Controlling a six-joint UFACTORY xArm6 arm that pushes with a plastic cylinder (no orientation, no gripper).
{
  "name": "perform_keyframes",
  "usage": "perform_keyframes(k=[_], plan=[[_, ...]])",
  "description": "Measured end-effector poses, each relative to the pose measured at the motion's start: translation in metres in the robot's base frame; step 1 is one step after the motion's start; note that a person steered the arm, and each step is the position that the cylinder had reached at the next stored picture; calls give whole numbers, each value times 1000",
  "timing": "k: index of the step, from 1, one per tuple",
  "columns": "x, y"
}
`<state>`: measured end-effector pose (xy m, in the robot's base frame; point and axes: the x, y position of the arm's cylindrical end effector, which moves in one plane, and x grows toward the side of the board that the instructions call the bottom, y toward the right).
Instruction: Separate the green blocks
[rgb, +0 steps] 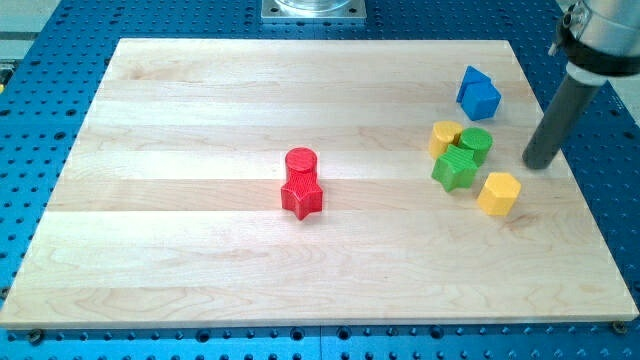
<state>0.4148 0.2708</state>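
Observation:
A green cylinder (477, 143) and a green star block (455, 169) touch each other at the board's right side, the star just below-left of the cylinder. My tip (538, 164) rests on the board to the right of both green blocks, about a block's width from the cylinder, touching neither. The dark rod rises from it to the view's top right.
A yellow block (445, 136) touches the green cylinder's left side. A yellow hexagonal block (499, 192) lies below-right of the green star. A blue block (478, 93) sits above them. A red cylinder (301, 162) and red star (302, 195) touch at mid-board. The board's right edge (580, 190) is close.

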Motion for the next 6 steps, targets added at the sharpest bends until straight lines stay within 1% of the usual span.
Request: perform_keyframes(k=[1,4,5,6], plan=[[-16,-21],[54,-106],[70,-124],[72,-126]])
